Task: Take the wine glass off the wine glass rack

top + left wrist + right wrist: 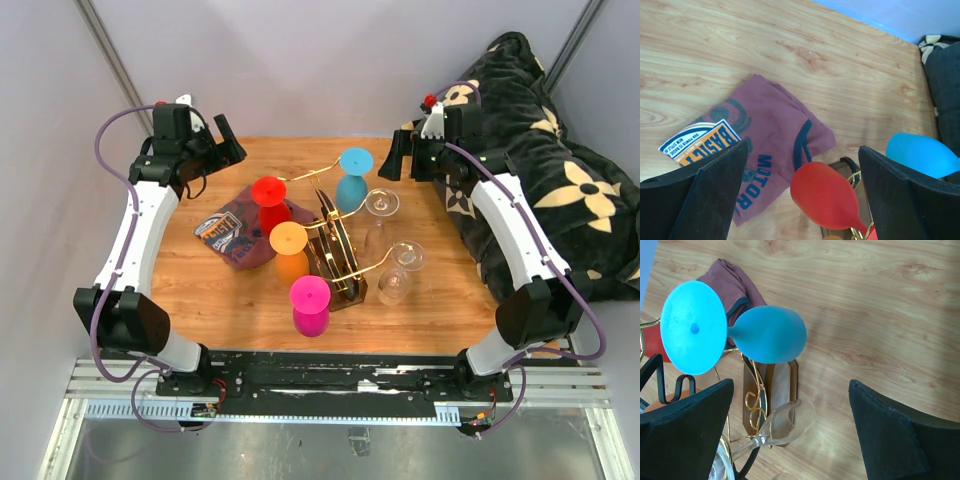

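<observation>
The wine glass rack (335, 245) is set mid-table. Six wine glasses (355, 163) are hung from it upside down, four coloured and two clear. The left gripper (228, 140) and right gripper (402, 158) are held raised behind it, spread wide, with nothing grasped.

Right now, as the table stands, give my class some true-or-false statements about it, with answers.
1. Both hands are open and empty. True: the left hand and right hand hold nothing.
2. A blue glass hangs upside down on the wine glass rack. True.
3. The maroon shirt lies right of the rack. False: it lies on its left.
4. Every glass on the rack is clear. False: only two clear glasses; the others are coloured.
</observation>
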